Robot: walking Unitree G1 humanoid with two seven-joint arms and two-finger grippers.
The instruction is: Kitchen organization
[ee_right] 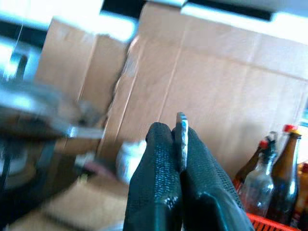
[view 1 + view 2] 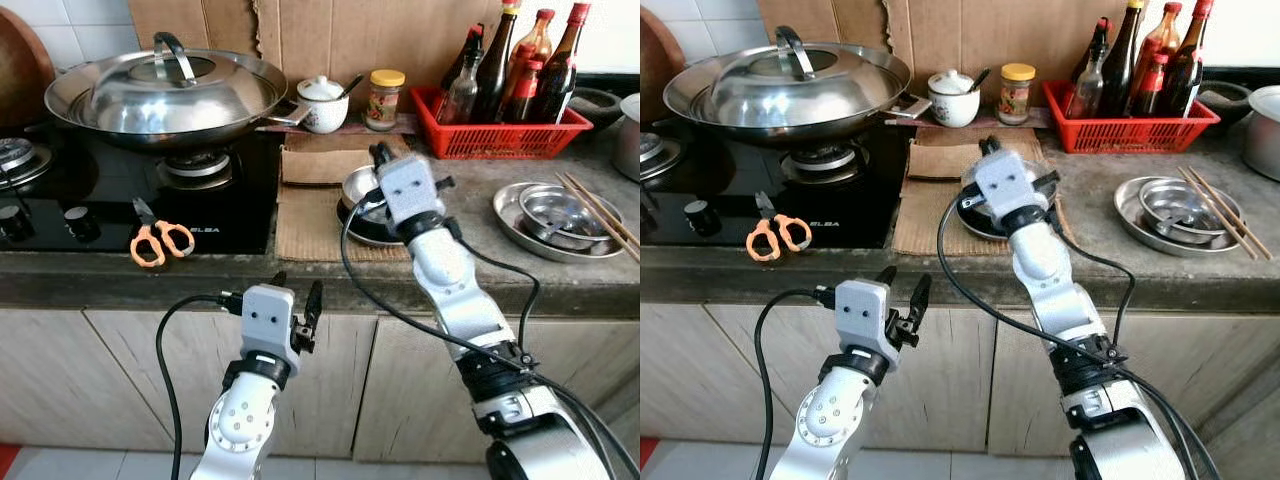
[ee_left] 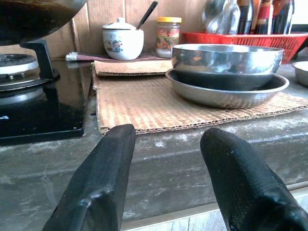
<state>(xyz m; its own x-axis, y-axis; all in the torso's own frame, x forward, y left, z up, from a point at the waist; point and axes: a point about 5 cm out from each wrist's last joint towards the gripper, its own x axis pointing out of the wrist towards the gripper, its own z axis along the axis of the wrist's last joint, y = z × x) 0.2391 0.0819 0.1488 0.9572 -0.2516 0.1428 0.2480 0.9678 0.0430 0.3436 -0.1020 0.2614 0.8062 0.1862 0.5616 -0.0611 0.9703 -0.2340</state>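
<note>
On the counter (image 2: 470, 262), a cardboard mat (image 2: 310, 222) lies beside the black stove (image 2: 110, 200); a steel bowl (image 3: 226, 60) sits in a shallow steel plate (image 3: 226, 94) on the mat. The right end effector (image 1: 179, 144) is raised just above that bowl, its two fingers (image 1: 161, 163) pressed together on a thin flat metal piece (image 1: 181, 137) held upright between them; what the piece belongs to cannot be told. The left end effector (image 2: 297, 300) is held just above the level of the counter's front edge, well apart from everything on top, its fingers (image 3: 103, 178) spread wide with nothing between them. On the stove stands a wok (image 2: 60, 100) under a steel lid (image 2: 170, 85); orange scissors (image 2: 158, 240) lie near the stove's front edge. Behind the mat, against a cardboard sheet (image 2: 350, 35), stand a white lidded pot (image 2: 322, 102) and a jar (image 2: 384, 98); to their right a red basket (image 2: 500, 140) holds bottles (image 2: 500, 60). Further right on the counter, a second steel plate (image 2: 520, 232) holds a small bowl (image 2: 560, 212), with chopsticks (image 2: 600, 215) resting across its rim.
</note>
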